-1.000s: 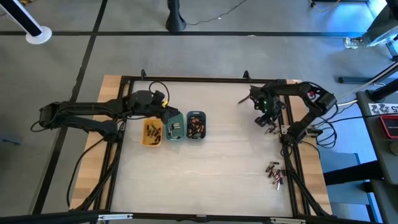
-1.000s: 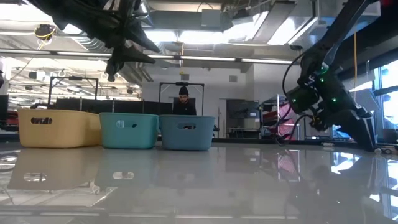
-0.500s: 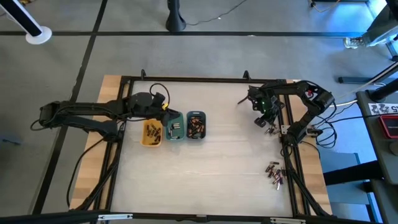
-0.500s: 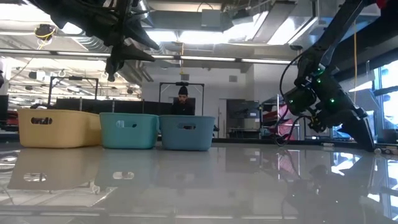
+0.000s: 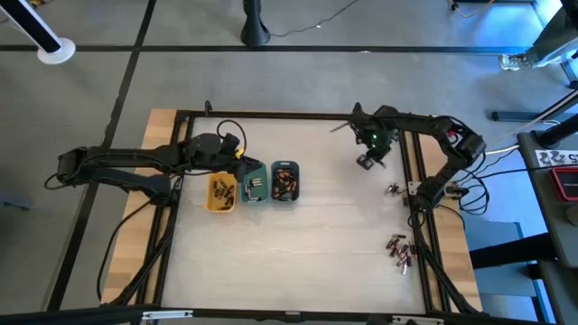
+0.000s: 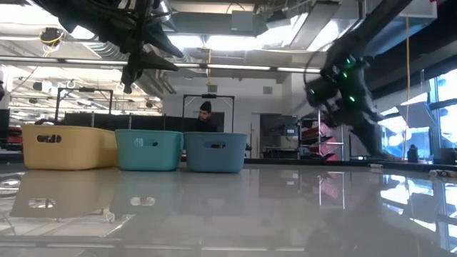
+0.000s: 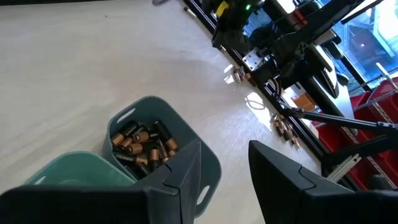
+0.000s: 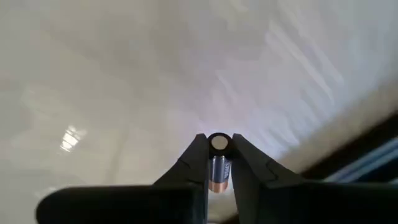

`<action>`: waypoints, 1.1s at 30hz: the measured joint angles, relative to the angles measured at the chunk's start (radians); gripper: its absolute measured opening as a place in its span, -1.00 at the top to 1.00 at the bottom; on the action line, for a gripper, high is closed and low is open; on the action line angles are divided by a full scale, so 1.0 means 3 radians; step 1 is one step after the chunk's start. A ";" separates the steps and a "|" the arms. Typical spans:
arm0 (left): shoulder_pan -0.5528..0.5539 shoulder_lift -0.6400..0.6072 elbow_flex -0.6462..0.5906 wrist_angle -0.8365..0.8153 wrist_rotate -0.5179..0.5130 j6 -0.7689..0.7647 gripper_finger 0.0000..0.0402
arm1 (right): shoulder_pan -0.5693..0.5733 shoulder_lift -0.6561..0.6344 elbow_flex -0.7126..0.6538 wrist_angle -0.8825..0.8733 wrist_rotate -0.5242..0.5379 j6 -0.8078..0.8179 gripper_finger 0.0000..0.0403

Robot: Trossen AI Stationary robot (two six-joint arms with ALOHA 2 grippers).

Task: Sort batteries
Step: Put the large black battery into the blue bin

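Observation:
A small battery (image 8: 218,163), dark with a copper band and a silvery end, sits between the fingers of my right gripper (image 8: 219,148), which hangs above the bare table near its far right (image 5: 366,161). My left gripper (image 7: 225,167) stands open above the trays, near the green tray (image 5: 254,185), with nothing between its fingers. The yellow tray (image 5: 220,192), the green tray and the grey-blue tray (image 5: 285,182) stand side by side on the table, each with batteries inside. Loose batteries (image 5: 393,190) lie by the right edge. My right gripper pinches the battery's round sides (image 8: 217,171) between its two fingertips. The fingers come from above, pointing down. The battery lies across the fingers, silvery end (image 8: 219,143) toward my wrist camera, lifted clear of the table.
A second cluster of loose batteries (image 5: 399,253) lies near the table's right front. The dark frame rail (image 5: 414,181) runs along the right edge beside them. Bare tabletop (image 5: 334,226) stretches between the trays and the right arm. A person stands in the room behind (image 6: 206,114).
My right gripper has risen from the loose batteries by the right edge and gone toward the table's far edge and a little left, mostly in the last half second.

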 joint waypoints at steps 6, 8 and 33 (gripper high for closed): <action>0.0000 0.0000 0.0000 0.0002 0.0013 -0.0020 0.38 | 0.0475 -0.0093 0.0635 0.0131 -0.0569 0.0201 0.80; 0.0000 0.0000 0.0000 0.0002 0.0014 -0.0024 0.38 | 0.0693 -0.0093 0.0840 0.0329 -0.0696 0.0300 0.80; -0.0021 -0.0001 0.0000 -0.0025 0.0026 0.0015 0.38 | 0.1733 0.0749 0.1023 0.2520 -0.1106 0.1346 0.62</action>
